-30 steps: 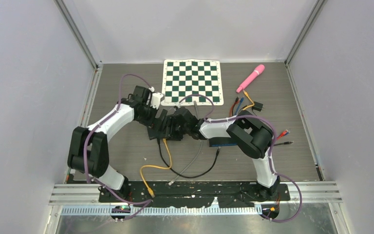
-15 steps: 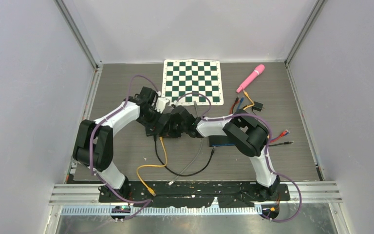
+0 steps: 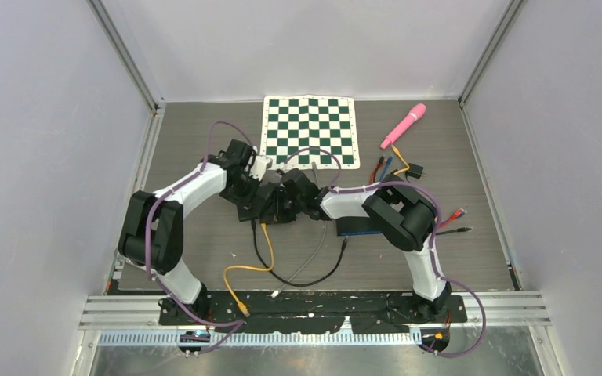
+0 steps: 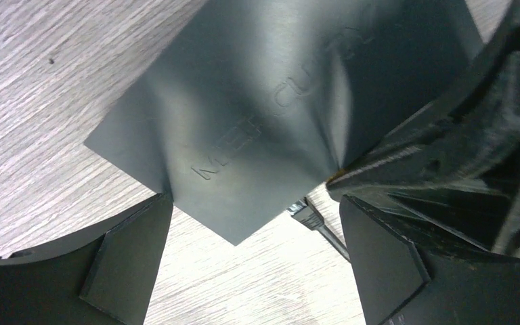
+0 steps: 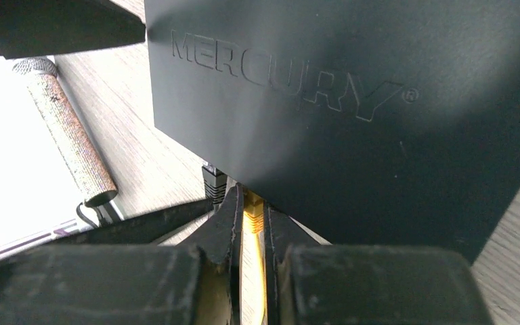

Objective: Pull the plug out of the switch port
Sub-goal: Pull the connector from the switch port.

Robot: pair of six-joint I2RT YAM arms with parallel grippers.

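Plug (image 5: 254, 218) was pinched tight in the right hand (image 5: 252, 203) but still seated in the switch (image 5: 352, 101) just ahead of it. Left hand (image 4: 254, 233) was held wide open over the switch, nothing gripped. Pull itself not done yet.

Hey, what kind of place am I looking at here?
Probably a robotics lab test cell: plain panel walls on aluminium framing enclose the table, a checkerboard calibration mat lies on it, and a left arm and right arm mount at the near rail.
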